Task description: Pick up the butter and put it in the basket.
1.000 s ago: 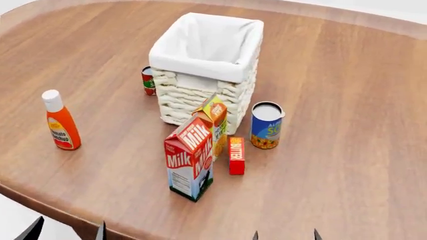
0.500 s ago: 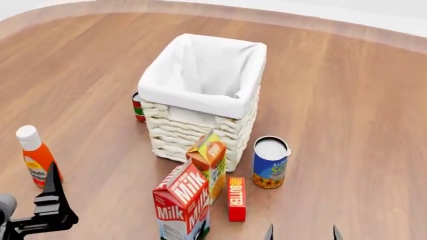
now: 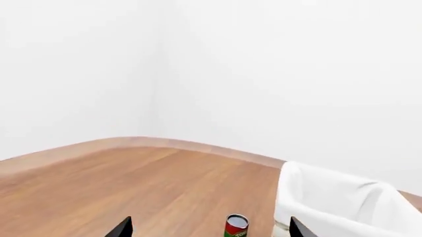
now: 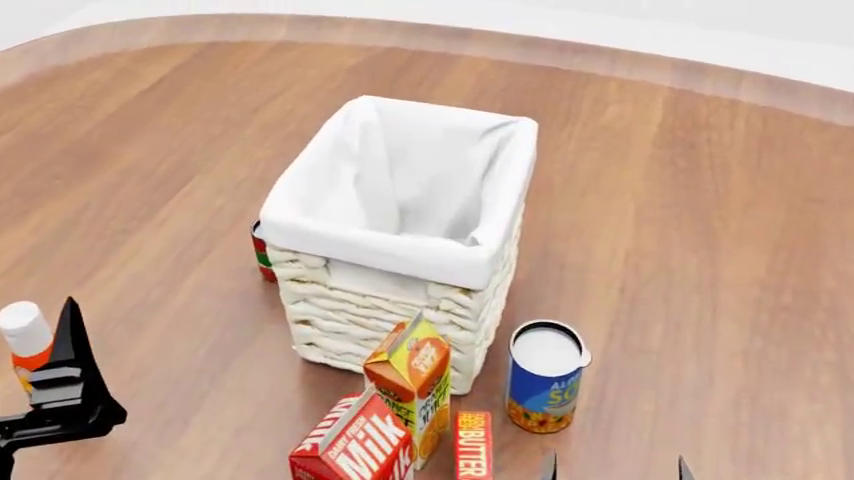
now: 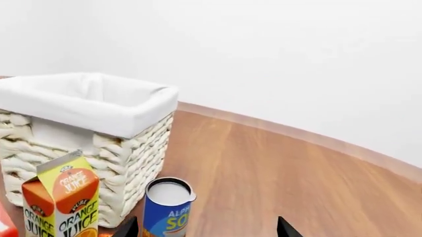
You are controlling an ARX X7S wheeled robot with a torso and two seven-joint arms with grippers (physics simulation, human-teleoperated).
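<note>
Head view has the wooden tabletop [image 4: 694, 200] filling everything, with the basket [image 4: 400, 250] in the middle. Milk carton [image 4: 354, 450] and juice carton [image 4: 411, 385] stand in front of it, blue can [image 4: 545, 378] to their right. Butter [image 4: 473, 448] stands on the tabletop between juice and can, untouched. Left gripper [image 4: 60, 400] and right gripper [image 4: 614, 468] both spread, jaws released, grasping nothing.

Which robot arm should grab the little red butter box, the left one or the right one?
Probably the right. The right tool sits just beside the small slim red butter box, both at the near edge. The left tool is far off by the orange ketchup bottle, with the red-and-white milk carton in between.
</note>
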